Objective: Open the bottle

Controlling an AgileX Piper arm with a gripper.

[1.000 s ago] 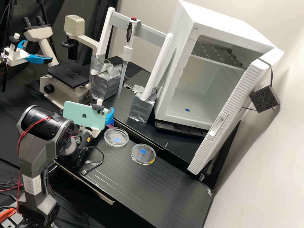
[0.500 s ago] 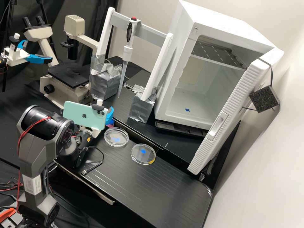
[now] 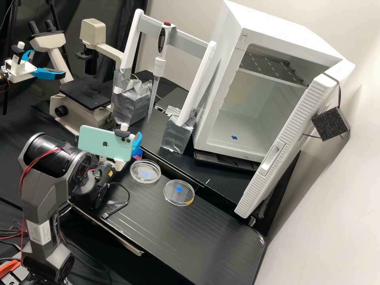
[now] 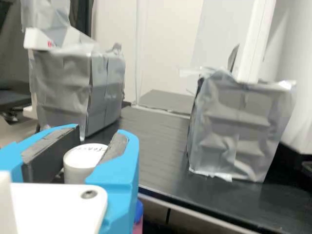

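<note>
Behind the green phone on the arm in the high view, part of my gripper (image 3: pixel 137 143) shows beyond the near bench's back edge. In the wrist view, my gripper (image 4: pixel 90 146) is shut on a round white cap (image 4: pixel 84 158) with handwriting on its top, held between the dark pads. The bottle's body under the cap is mostly hidden by the fingers and the white mount. Just beside the right-hand blue finger, a small blue piece (image 4: pixel 139 210) shows above something pink (image 4: pixel 138 227); whether these belong to the bottle I cannot tell.
Two clear dishes (image 3: pixel 145 171) (image 3: pixel 179 192) lie on the near bench (image 3: pixel 174 229). Foil-wrapped blocks (image 3: pixel 132 103) (image 3: pixel 177 134) carry the pipette's white frame behind the gripper. A white incubator (image 3: pixel 253 122) stands open at the back right, a microscope (image 3: pixel 85 95) at the back left.
The arm's upper links have shifted slightly left in the high view, and the phone has tilted a little. The blue finger stays nearly in place. The dishes have not moved.
</note>
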